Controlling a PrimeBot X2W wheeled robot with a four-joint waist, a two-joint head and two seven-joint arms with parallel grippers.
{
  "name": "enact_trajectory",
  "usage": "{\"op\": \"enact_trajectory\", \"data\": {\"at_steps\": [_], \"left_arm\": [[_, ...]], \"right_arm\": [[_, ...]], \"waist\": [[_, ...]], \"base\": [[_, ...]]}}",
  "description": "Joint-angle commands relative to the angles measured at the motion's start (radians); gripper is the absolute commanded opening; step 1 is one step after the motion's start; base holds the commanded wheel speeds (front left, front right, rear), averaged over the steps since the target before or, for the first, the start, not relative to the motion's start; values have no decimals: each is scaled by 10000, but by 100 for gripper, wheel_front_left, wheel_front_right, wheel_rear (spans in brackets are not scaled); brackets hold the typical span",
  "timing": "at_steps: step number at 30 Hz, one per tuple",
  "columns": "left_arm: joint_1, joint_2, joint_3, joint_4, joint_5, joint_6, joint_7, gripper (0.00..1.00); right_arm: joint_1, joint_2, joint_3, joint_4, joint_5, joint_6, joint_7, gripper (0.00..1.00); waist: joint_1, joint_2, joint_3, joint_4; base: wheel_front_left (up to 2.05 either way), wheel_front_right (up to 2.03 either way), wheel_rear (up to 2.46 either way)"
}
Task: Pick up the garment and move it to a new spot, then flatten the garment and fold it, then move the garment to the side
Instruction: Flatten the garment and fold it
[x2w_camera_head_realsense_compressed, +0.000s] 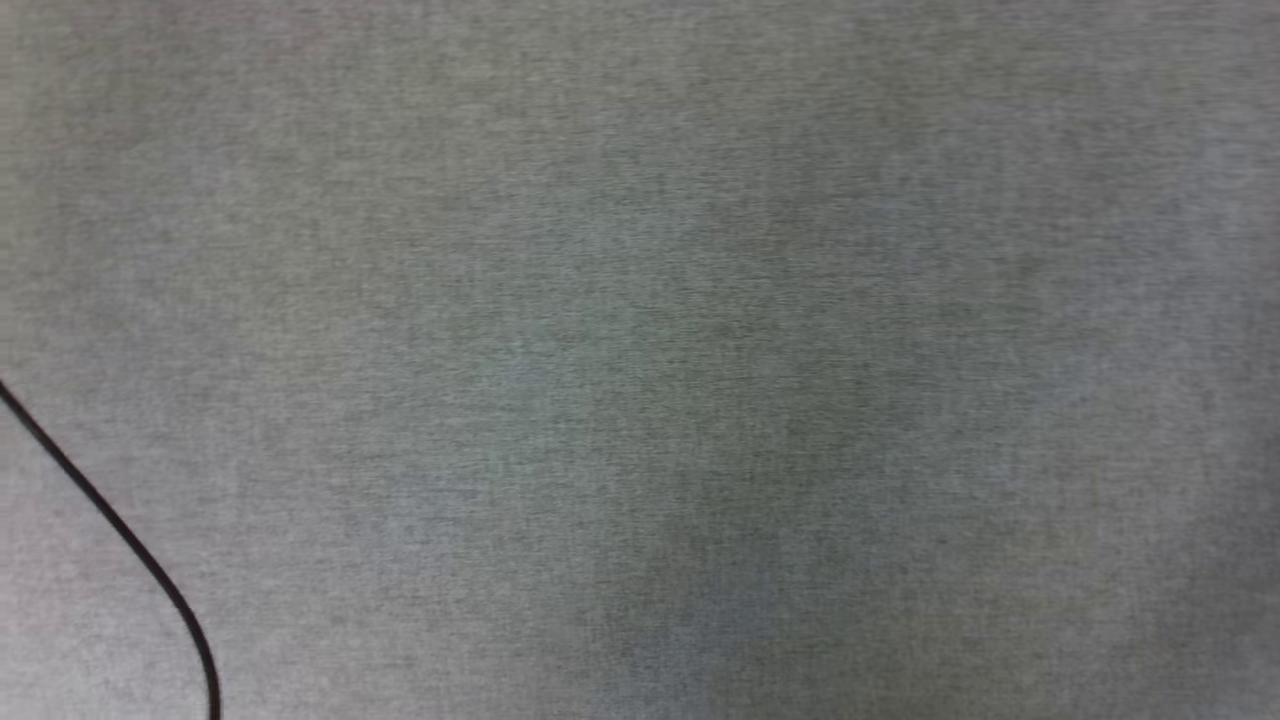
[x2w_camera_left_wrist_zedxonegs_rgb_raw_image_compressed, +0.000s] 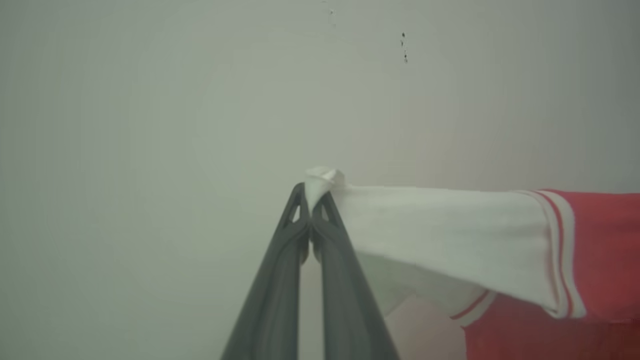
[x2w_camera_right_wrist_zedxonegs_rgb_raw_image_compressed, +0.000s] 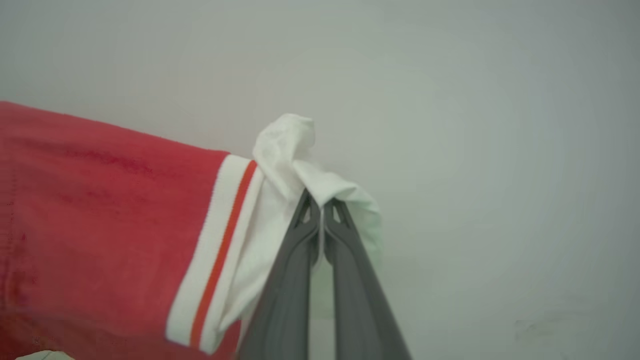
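Observation:
The garment is a red shirt with white sleeves and red-and-white striped trim. In the left wrist view my left gripper is shut on the tip of a white sleeve, and the cloth stretches away to the right into the red body. In the right wrist view my right gripper is shut on a bunched white sleeve, with the garment spreading to the left. The shirt hangs taut between the two grips in front of a pale plain surface.
The head view looks down on a grey woven table surface. A thin black cable curves across its lower left corner. A few small dark specks mark the pale surface in the left wrist view.

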Motion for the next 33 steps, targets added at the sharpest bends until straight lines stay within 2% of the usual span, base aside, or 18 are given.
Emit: {"op": "enact_trajectory", "data": {"at_steps": [1,4,10,15,20,26,27,30,33], "left_arm": [[297,-123,-81,305,0,-45,-206,0],[934,-395,-198,816,-141,-127,-565,0],[3074,-760,-547,1435,-341,-205,-1221,0],[5279,-977,-882,1617,-532,-210,-1499,0],[7422,-939,-1168,1424,-669,110,-1343,0],[9825,-470,-1352,1014,-1189,114,-609,0],[9825,-470,-1352,1014,-1189,114,-609,0],[11244,35,-1539,470,-1378,283,7,0],[11968,255,-1579,152,-1469,409,249,0]], "right_arm": [[245,72,-69,339,-36,-17,-307,0],[798,360,-81,873,244,-17,-868,0],[2562,487,401,1529,579,-17,-1413,0],[4314,443,538,1817,950,-16,-1148,0],[6168,91,1047,1792,1317,-17,-466,0],[8215,-306,1560,1489,2084,-19,577,0],[8215,-306,1560,1489,2084,-19,577,0],[9377,-615,1763,1168,2615,-20,1407,0],[9894,-675,1743,1007,2925,-20,1806,0]], "waist": [[-3,0,9,118],[-3,0,-119,176],[-3,0,-729,218],[-3,0,-1585,279],[-3,0,-2611,348],[-3,0,-3843,268],[-3,0,-3843,268],[-3,0,-4545,147],[-3,0,-4832,57]], "base": [[0,0,0],[0,0,0],[0,0,0],[0,0,0],[0,0,0],[0,0,0],[0,0,0],[0,0,0],[0,0,0]]}}
